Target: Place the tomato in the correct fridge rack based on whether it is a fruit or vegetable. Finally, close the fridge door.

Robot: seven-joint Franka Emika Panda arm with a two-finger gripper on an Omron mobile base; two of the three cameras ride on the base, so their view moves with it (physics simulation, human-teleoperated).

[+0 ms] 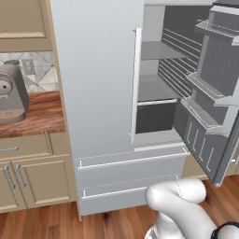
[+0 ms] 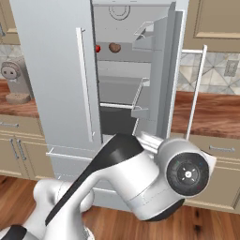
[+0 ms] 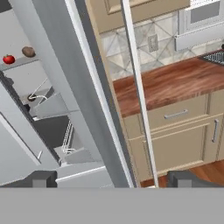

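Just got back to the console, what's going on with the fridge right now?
The fridge's right door stands open, the left one shut. The tomato sits on an upper shelf inside, apart from a brown lump to its right. The gripper is open and empty, out in front of the open door's edge, with the door's long handle running up between its fingertips. Nothing is being held, and the door isn't closed yet.

Tomato [image 2: 98, 48]: half hidden behind closed left door [image 2: 51, 75]. Coffee machine [image 1: 11, 93]: cut at 9 o'clock edge.

Tan cabinets [image 1: 28, 175] and wooden counters [image 3: 170, 83] meet a tiled backsplash [image 3: 131, 48] above wood flooring [image 1: 42, 224].
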